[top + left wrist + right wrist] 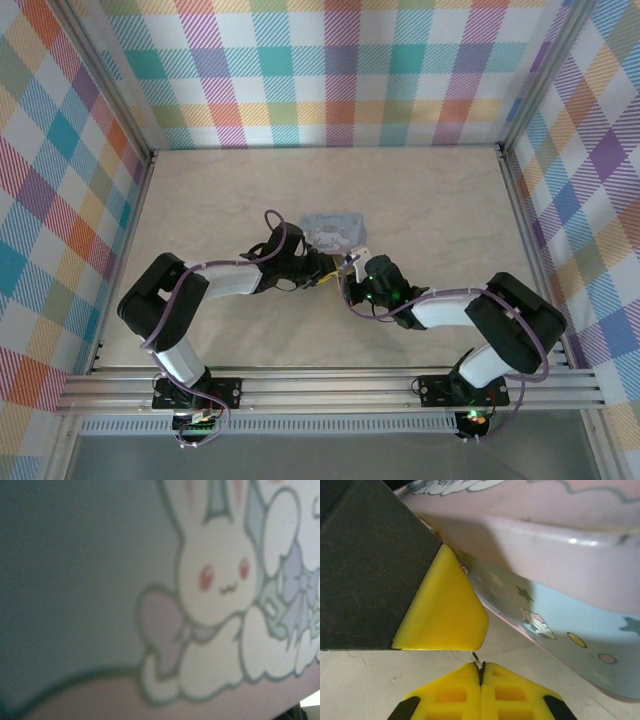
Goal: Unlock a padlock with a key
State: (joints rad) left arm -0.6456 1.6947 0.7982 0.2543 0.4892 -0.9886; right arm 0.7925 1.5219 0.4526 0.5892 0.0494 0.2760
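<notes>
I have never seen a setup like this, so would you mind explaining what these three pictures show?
These are two robot arms bolted to a table, each ending in a two-finger gripper. The overhead picture looks down on both: the left arm and the right arm meet beside a pale blue, cartoon-printed tin box. The other two pictures come from small cameras on the wrists. The left one is very close to the box's rabbit print. The right one shows the right gripper, shut on what looks like a thin metal key, with a yellow finger of the left gripper just above it.
</notes>
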